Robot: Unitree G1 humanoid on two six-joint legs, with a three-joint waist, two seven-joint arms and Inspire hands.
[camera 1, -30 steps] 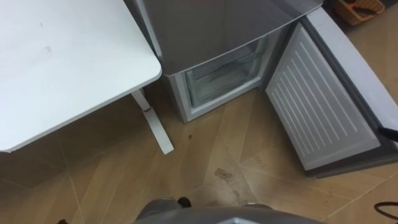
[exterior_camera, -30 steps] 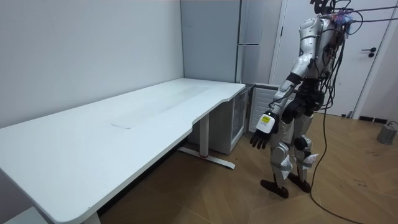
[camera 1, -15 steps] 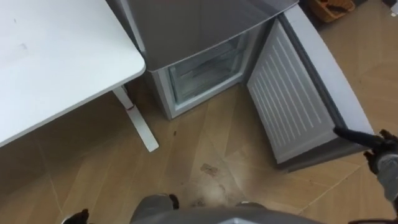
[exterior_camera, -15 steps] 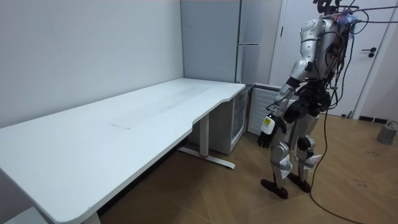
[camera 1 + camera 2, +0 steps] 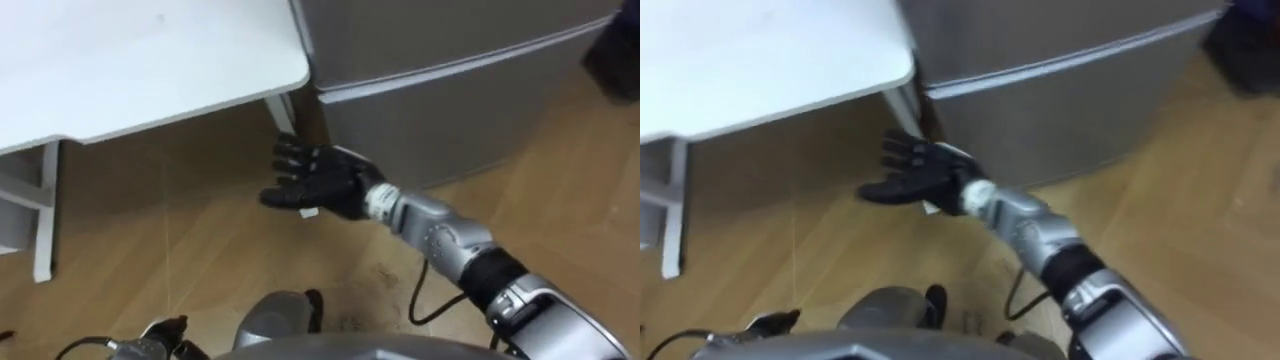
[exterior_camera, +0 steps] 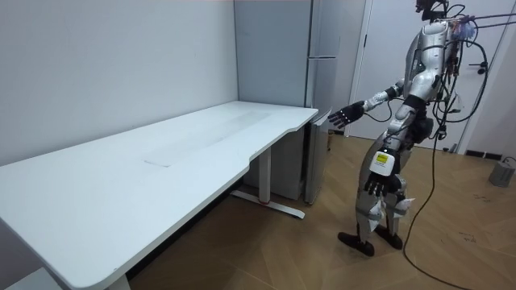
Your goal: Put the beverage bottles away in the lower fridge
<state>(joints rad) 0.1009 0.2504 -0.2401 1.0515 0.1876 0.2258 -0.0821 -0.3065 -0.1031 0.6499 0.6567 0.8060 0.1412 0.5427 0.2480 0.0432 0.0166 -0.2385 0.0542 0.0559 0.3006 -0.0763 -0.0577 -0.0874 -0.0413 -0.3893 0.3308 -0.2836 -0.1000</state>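
Observation:
The grey fridge (image 5: pixel 450 90) stands right of the white table, and its lower door (image 5: pixel 430 130) is closed. My right hand (image 5: pixel 320 185) reaches out in front of me from the lower right, open with fingers spread, just off the lower door's left edge and under the table's corner; whether it touches the door I cannot tell. In the room view this hand (image 6: pixel 339 118) is held out at table height by the fridge (image 6: pixel 322 97). My left hand (image 6: pixel 376 182) hangs by my hip. I stand upright on the wooden floor, about an arm's length from the fridge.
The white table (image 5: pixel 130 60) spans the upper left, and one white leg (image 5: pixel 45 215) stands at the left edge. A dark object (image 5: pixel 615 50) sits at the far right by the fridge. A small grey bin (image 6: pixel 503 171) stands at the room view's right.
The lower fridge door stood open and is now closed. My right arm has swung up and out toward the fridge. The eye view has shifted left.

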